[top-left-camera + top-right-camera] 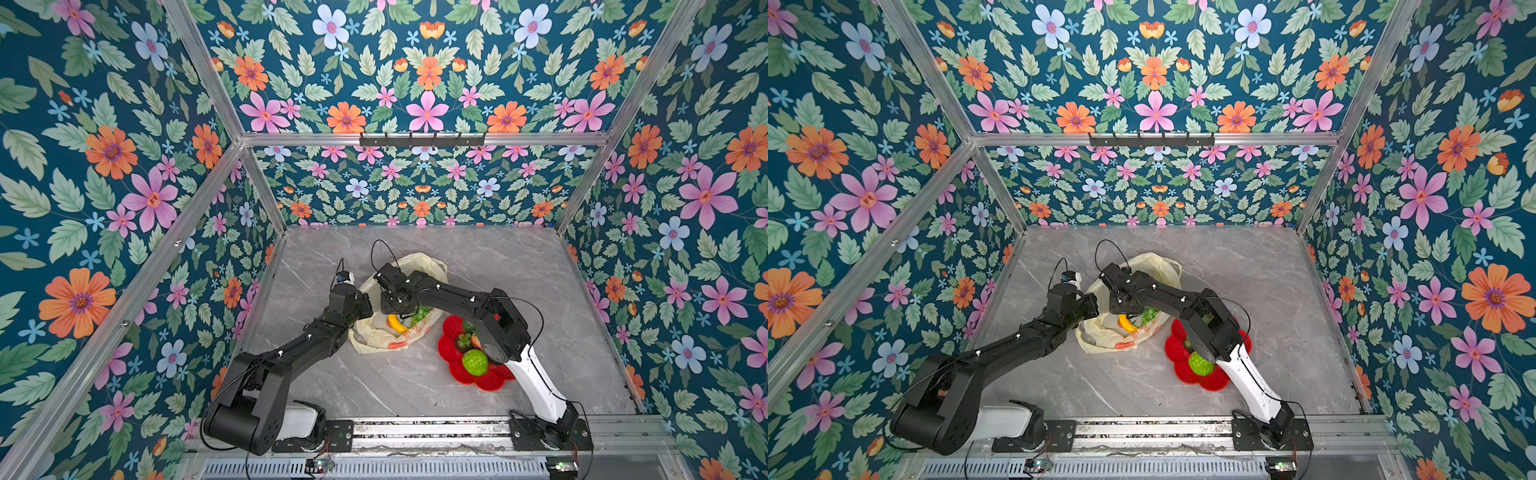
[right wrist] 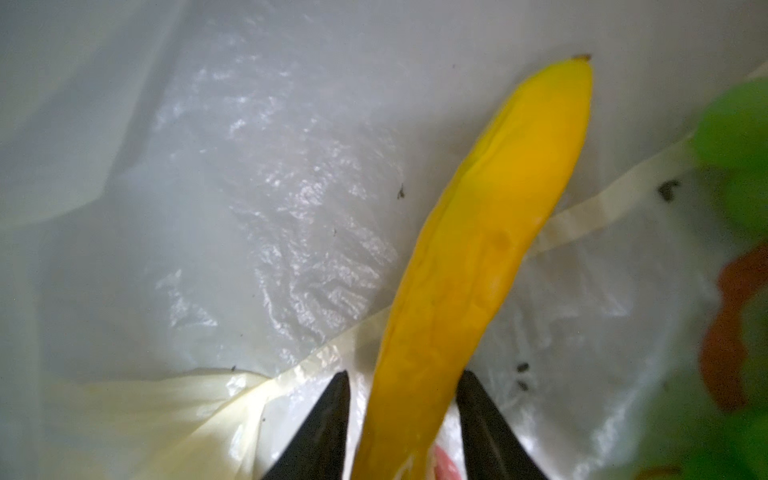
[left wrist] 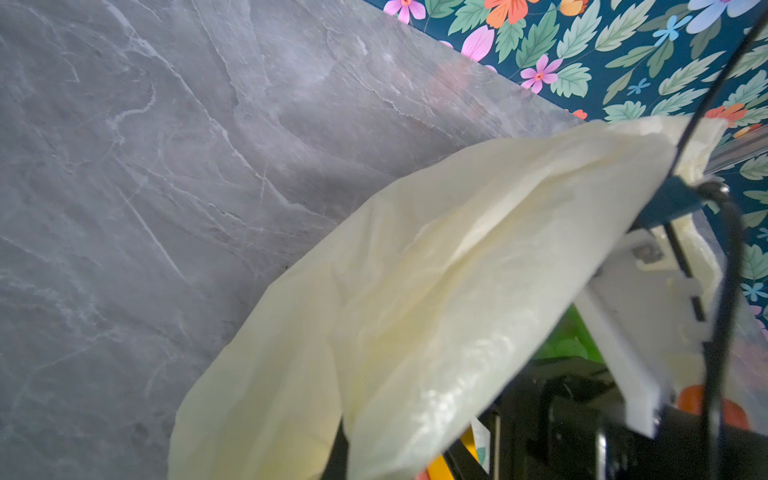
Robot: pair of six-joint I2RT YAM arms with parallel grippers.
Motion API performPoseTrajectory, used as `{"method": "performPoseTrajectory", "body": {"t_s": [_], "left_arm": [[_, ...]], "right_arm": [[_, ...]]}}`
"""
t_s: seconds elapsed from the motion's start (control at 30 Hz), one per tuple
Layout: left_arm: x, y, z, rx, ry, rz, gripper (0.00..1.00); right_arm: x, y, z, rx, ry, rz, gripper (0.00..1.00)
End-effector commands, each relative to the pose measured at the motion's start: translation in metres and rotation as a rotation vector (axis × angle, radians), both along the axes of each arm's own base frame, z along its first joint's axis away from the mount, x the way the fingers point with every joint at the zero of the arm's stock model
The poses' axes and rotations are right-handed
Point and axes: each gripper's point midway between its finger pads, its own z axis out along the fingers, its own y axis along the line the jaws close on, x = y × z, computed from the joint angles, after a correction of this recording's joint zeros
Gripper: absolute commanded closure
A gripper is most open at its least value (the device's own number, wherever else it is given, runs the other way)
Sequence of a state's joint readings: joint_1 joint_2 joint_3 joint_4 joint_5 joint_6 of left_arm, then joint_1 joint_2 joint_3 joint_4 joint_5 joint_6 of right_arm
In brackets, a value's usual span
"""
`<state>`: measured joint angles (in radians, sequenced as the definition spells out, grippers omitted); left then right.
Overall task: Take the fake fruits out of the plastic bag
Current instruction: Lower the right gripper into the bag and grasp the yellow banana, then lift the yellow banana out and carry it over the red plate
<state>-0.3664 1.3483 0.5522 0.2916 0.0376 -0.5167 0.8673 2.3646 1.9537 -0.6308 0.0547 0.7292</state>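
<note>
In the right wrist view the banana (image 2: 478, 257) runs off the edge and green grapes (image 2: 739, 166) blur. The right arm (image 1: 457, 295) half-hides the plate (image 1: 451, 361).

left arm (image 1: 291, 349) extended, right fingers (image 2: 324, 432) parted

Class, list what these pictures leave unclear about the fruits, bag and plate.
Fruits on the red plate: in both top views, the right arm covers some.
Contents of the plastic bag beyond banana and grapes, top views: folds hide them.
Green shape, right wrist view: blurred, cut by the edge.
Bag lettering, top views: too small.
</note>
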Motion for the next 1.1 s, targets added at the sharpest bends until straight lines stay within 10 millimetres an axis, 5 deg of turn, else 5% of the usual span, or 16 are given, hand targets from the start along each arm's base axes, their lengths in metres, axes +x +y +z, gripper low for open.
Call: {"method": "performPoseTrajectory", "body": {"t_s": [0.0, 0.23, 0.73, 1.07], "left_arm": [[0.003, 0.001, 0.003, 0.015, -0.012, 0.002, 1.0], [0.003, 0.001, 0.002, 0.016, -0.011, 0.003, 1.0], [0.004, 0.003, 0.001, 0.025, -0.006, 0.01, 1.0], [0.004, 0.004, -0.001, 0.034, 0.002, 0.018, 1.0]], "right_arm": [[-0.002, 0.003, 0.01, -0.007, -0.026, 0.034, 0.63], [-0.006, 0.012, 0.036, 0.059, -0.058, 0.079, 0.72], [-0.017, 0.023, 0.083, 0.183, -0.096, 0.134, 0.73], [-0.041, 0.016, 0.141, 0.255, -0.143, 0.186, 0.73]]}}
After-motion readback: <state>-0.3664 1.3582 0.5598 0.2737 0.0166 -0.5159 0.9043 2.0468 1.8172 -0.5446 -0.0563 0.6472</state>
